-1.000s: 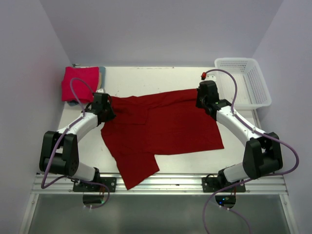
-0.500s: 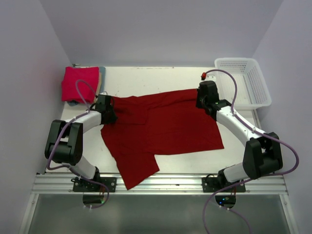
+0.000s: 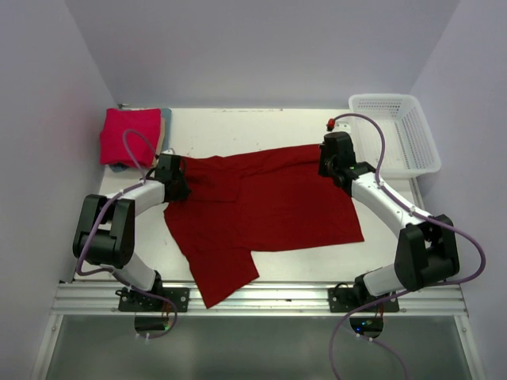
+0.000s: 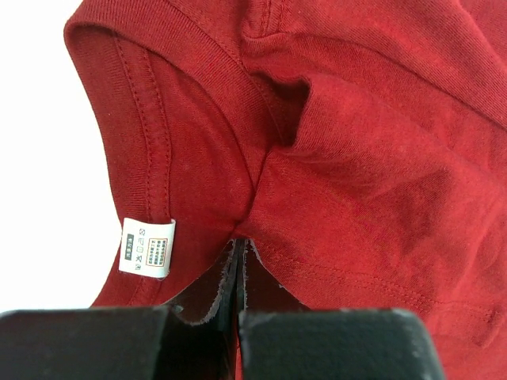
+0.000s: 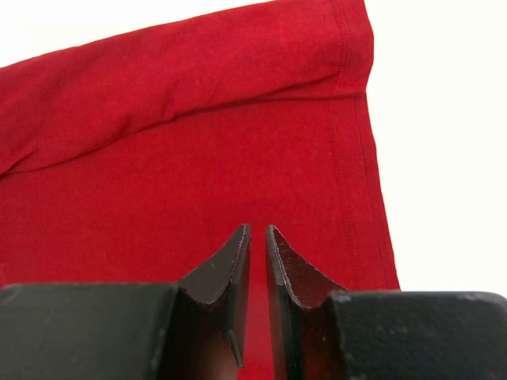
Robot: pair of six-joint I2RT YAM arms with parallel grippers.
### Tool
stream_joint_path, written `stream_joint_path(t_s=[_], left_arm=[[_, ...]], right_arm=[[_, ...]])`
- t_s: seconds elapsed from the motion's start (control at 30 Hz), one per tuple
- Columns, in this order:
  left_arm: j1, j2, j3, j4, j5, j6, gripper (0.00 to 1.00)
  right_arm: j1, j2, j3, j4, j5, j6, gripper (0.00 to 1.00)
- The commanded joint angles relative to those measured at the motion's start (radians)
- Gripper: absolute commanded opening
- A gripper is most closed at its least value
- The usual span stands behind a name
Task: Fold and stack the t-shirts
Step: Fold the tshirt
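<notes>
Starting far left: a folded pink-red shirt (image 3: 131, 134) sits in the back left corner of the table (image 3: 238, 127), with a blue-grey shirt (image 3: 167, 120) peeking out from under it.

Just in front of that stack is the left gripper (image 3: 176, 186), down at the left edge of the dark red shirt (image 3: 261, 210), right by the collar. In the wrist view its fingers (image 4: 226, 277) are pressed flat together and the cloth puckers straight into the tips, so it has a pinch of the fabric. A little white label (image 4: 146, 247) hangs off the collar just left of the fingers.

The dark red shirt is spread mostly flat across the middle of the table. One part trails toward the near edge, and a fold runs along the far side.

The right gripper (image 3: 329, 165) is over the far right corner of that shirt. Its fingers (image 5: 230, 269) are nearly together with only a thin slit between them, and the hem corner lies just beyond the tips. I can tell from this angle that no cloth is caught in there.

Far right, a white basket (image 3: 420, 150) sits at the back corner, apart from the shirt.
</notes>
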Motion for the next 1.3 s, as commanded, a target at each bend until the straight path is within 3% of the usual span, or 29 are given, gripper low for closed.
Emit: stream_joint_path(t_s=[0.0,0.37,0.67,1.27], left_arm=[[0.003,-0.002,-0.016,0.025,-0.008,0.016,0.00],[0.003,-0.128,0.017,-0.035,0.003,0.025,0.00],[0.003,-0.053,0.022,-0.030,-0.006,0.019,0.16],[0.003,-0.020,-0.012,-0.035,-0.018,0.002,0.24]], right_arm=[[0.002,-0.022,0.001,0.007,0.024,-0.010,0.17],[0.002,-0.022,0.007,0.008,0.025,-0.010,0.17],[0.002,-0.030,0.007,0.004,0.027,-0.013,0.17],[0.002,-0.047,-0.007,-0.002,0.030,-0.010,0.17]])
